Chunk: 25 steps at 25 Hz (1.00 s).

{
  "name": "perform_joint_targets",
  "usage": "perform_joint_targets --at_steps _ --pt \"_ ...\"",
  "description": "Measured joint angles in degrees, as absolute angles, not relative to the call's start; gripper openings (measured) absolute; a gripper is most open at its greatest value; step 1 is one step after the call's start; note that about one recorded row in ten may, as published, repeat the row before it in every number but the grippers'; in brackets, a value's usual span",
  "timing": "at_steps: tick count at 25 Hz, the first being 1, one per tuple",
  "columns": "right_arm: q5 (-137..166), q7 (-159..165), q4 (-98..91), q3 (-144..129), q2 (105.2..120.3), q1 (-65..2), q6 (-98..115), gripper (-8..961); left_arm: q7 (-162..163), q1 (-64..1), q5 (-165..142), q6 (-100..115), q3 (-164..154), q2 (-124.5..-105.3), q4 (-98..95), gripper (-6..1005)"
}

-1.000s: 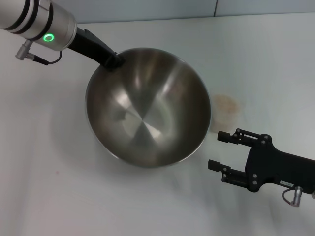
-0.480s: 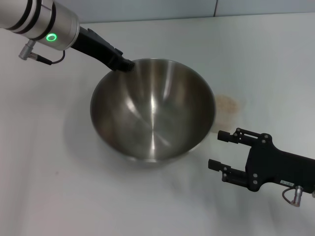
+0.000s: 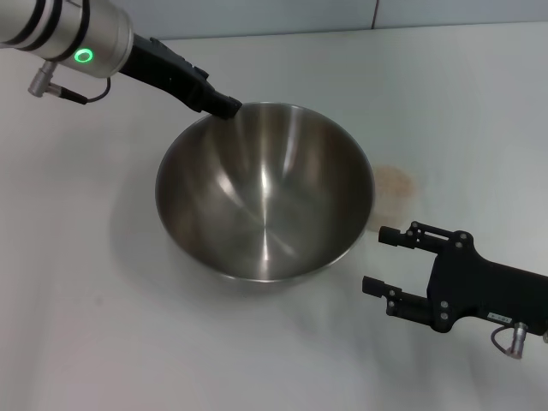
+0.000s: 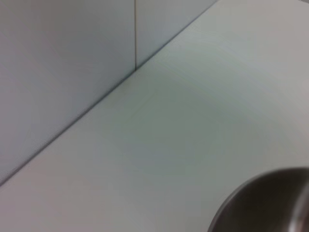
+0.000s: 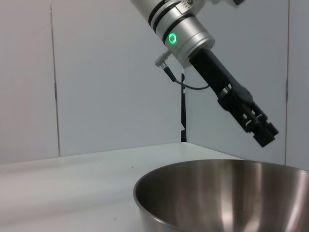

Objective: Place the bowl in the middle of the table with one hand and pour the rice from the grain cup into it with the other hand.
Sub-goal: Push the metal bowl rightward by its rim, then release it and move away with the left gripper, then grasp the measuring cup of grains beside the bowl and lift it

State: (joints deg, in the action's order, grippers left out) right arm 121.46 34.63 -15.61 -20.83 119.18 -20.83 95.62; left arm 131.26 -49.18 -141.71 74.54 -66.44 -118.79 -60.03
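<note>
In the head view we see the bowl (image 3: 265, 193) sitting upright on the white table (image 3: 103, 325), near its middle, its shiny inside bare. The left gripper (image 3: 224, 106) comes in from the far left corner and ends at the bowl's far rim; from here we cannot tell whether it touches the rim or how its fingers are set. Just to the right of the bowl lies a faint round brownish patch (image 3: 392, 182) on the tabletop, which may be the grain cup seen from above, though we cannot be sure. The right gripper (image 3: 379, 261) waits at the near right, beside the bowl and apart from it, its two fingers spread wide with nothing between them.

In the left wrist view we see only bare table (image 4: 203, 111), the wall behind it, and an arc of the bowl's rim (image 4: 260, 203) at one corner.

In the right wrist view the bowl (image 5: 222, 198) fills the foreground, and the left gripper (image 5: 265, 134) hangs just above its far rim, clear of the metal, its fingers opening.
</note>
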Motion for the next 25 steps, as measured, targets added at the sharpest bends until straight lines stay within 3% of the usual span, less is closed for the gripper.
perform_joint_targets --at_steps 6,12,15,17,25 --pt "121.5 34.6 -15.7 -20.8 119.18 -20.8 95.6 666 129.2 -43.7 -134.3 74.9 -66.4 -118.45 -67.9 686" --pt "121.4 34.6 -15.7 -20.8 119.12 -20.9 95.7 666 117.7 -30.9 -113.6 74.4 -63.1 -118.34 -77.3 687" --pt "121.3 34.6 -15.7 -20.8 119.11 -20.9 95.7 667 113.4 -27.5 -106.2 74.3 -61.3 -118.35 -77.1 685" --pt "121.0 34.6 -15.7 -20.8 119.09 -20.9 95.8 667 108.9 -22.4 -94.7 74.1 -57.1 -118.32 -73.8 681" --pt "120.9 34.6 -15.7 -20.8 119.09 -20.7 96.0 667 95.6 -18.6 -79.7 87.0 -45.1 -118.03 -55.1 688"
